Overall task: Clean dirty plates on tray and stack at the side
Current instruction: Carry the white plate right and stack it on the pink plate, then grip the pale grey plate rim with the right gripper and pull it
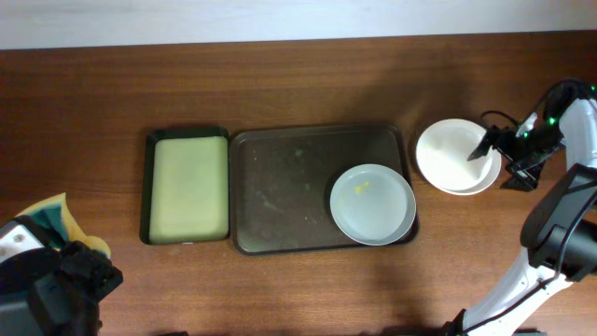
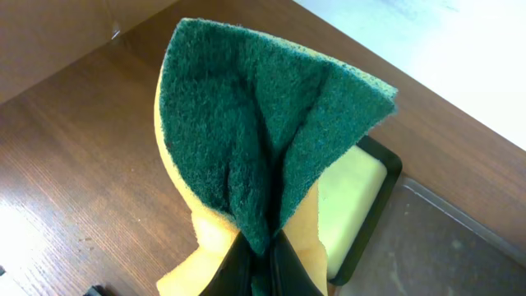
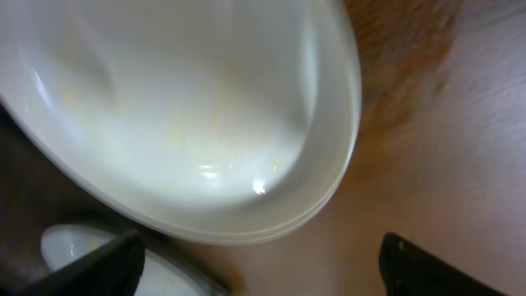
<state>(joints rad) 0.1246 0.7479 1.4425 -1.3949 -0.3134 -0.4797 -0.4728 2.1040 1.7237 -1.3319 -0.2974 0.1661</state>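
Note:
The dark brown tray [image 1: 280, 187] lies mid-table and holds one bluish-white plate [image 1: 373, 203] with a yellow smear at its right end. One white plate sits on the table right of the tray; it fills the right wrist view [image 3: 189, 123]. My right gripper [image 1: 499, 161] is open at that plate's right edge, one finger over the rim, holding nothing; its fingers [image 3: 259, 267] are spread wide apart. My left gripper [image 2: 263, 267] is shut on a folded green-and-yellow sponge [image 2: 263, 140] at the front left [image 1: 51, 219].
A smaller black tray with a yellow-green inside [image 1: 189, 187] stands against the brown tray's left side, also in the left wrist view [image 2: 353, 197]. The brown tray's floor shows faint smears [image 1: 280, 196]. The right arm's links stand at the table's right edge [image 1: 560, 233].

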